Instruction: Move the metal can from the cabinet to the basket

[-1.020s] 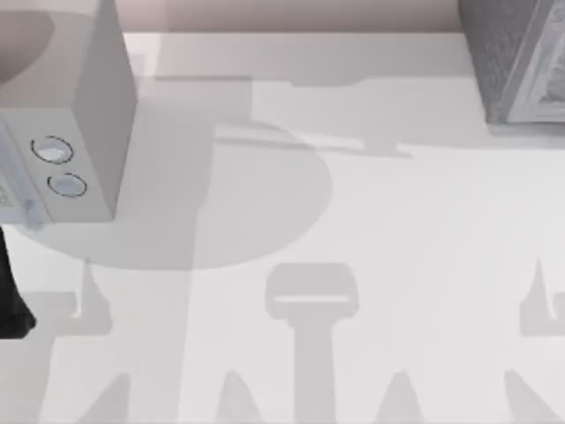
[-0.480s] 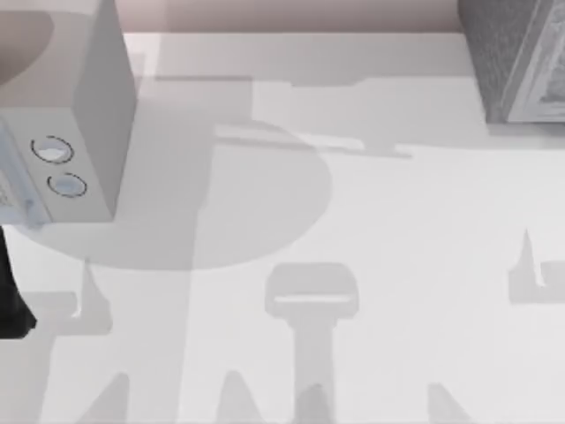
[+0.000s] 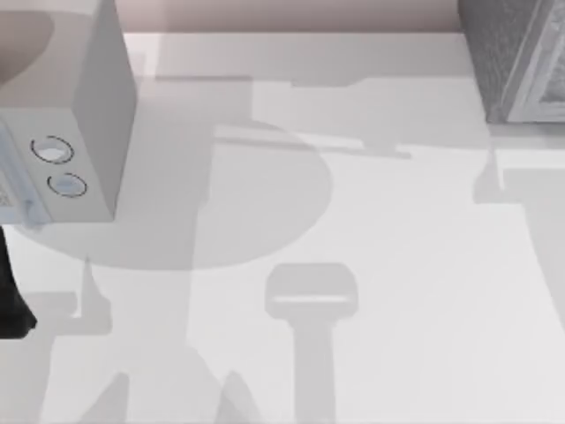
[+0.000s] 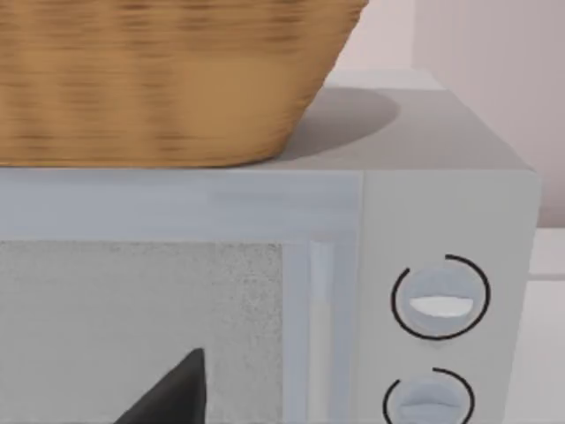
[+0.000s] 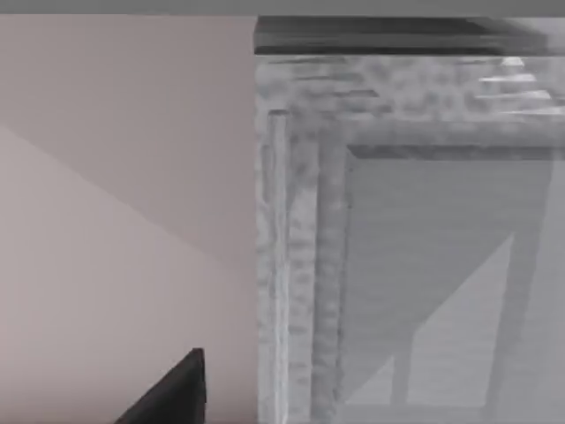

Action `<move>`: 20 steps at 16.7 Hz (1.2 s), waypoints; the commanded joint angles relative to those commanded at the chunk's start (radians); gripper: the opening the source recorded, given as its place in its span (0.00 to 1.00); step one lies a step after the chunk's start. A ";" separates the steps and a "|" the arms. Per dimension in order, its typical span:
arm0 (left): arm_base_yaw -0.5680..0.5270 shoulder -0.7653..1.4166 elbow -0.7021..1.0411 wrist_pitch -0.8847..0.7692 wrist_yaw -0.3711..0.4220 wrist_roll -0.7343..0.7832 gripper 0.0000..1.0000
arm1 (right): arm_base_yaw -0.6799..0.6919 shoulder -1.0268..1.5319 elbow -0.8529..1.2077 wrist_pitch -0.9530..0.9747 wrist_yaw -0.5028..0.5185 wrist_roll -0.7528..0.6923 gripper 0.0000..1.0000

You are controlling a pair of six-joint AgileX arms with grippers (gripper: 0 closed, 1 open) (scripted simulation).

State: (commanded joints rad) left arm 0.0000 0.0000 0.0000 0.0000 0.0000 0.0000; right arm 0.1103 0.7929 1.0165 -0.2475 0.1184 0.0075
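Observation:
The cabinet [image 3: 516, 62], grey and speckled with a paler front, stands at the table's far right corner. Seen close in the right wrist view, the cabinet's speckled frame [image 5: 300, 221] surrounds a pale panel, and a dark wedge of my right gripper [image 5: 172, 393] sits to the left of its edge. The woven basket [image 4: 159, 79] rests on top of the white box with two dials [image 4: 441, 300]. A dark wedge of my left gripper [image 4: 172, 397] faces that box's front window. The metal can is out of view.
The white box with dials [image 3: 62, 168] stands at the table's far left. A dark part of my left arm [image 3: 9, 300] lies at the left edge. Arm shadows cross the pale table [image 3: 353, 221], one reaching below the cabinet.
The right arm's shadow has moved from the table's near right up to the cabinet's foot. The left side looks the same.

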 joint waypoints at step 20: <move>0.000 0.000 0.000 0.000 0.000 0.000 1.00 | 0.137 0.564 0.738 -0.153 0.145 0.007 1.00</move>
State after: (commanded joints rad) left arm 0.0000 0.0000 0.0000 0.0000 0.0000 0.0000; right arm 0.2478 1.3572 1.7544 -0.4002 0.2629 0.0146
